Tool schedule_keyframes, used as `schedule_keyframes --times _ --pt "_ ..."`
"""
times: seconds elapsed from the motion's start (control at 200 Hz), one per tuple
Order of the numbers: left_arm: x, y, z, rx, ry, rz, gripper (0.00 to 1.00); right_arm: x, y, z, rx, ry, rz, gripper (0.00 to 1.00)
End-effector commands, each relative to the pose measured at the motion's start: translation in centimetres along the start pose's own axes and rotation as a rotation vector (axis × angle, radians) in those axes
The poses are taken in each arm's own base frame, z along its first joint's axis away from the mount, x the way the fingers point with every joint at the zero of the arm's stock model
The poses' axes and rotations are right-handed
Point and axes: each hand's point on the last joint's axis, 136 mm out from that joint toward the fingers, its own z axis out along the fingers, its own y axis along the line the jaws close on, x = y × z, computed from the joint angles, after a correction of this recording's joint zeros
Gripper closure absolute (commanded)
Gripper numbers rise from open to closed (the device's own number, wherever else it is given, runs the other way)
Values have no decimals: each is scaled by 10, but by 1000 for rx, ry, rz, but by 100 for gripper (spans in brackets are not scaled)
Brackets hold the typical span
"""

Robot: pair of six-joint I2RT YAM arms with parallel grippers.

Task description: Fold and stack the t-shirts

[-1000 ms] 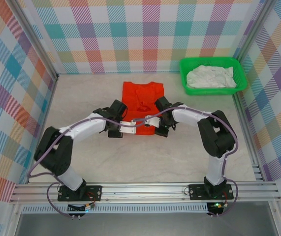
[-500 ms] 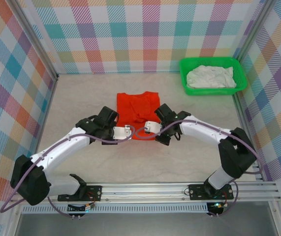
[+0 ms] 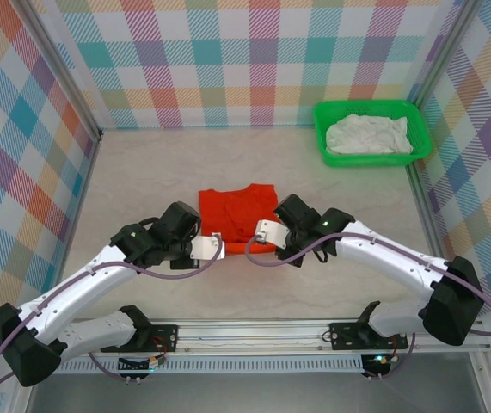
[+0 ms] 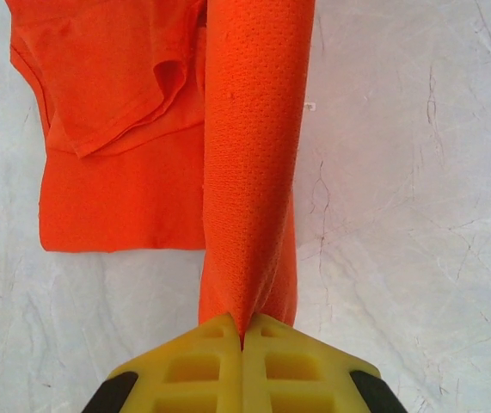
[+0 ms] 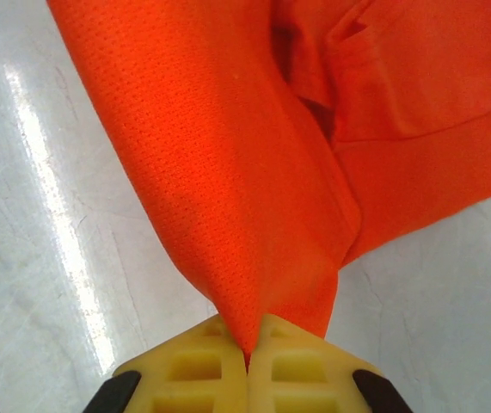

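We see the left gripper (image 4: 243, 337) with its yellow fingers (image 4: 198, 366) pressed together on a pinched fold of the orange t-shirt (image 3: 237, 206). The cloth runs taut away from the jaws. The right gripper (image 5: 247, 346) is clamped just as tightly on another gathered edge of the same shirt. From above, both grippers sit at the shirt's near edge, one at each near corner. The shirt lies mid-table (image 3: 142, 172), partly doubled over. The white t-shirt (image 3: 368, 135) lies crumpled in the green basket (image 3: 324, 148) at the far right, well apart.
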Motion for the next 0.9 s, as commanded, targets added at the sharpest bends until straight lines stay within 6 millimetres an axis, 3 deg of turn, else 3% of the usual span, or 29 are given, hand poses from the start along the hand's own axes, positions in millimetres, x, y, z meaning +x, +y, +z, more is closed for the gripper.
schedule_keyframes --times 0.0,0.15,0.405,0.895 --pt "3 9 -3 -19 41 -17 100 -8 -17 -18 85 -13 12 100" --pt "-1 24 6 -5 45 -28 100 -23 -40 -15 146 -15 -24 100" --pt "3 70 14 14 21 -105 100 -35 -89 -6 150 -4 15 100" --pt "23 128 73 51 16 -203 100 -59 -156 31 32 -36 27 100"
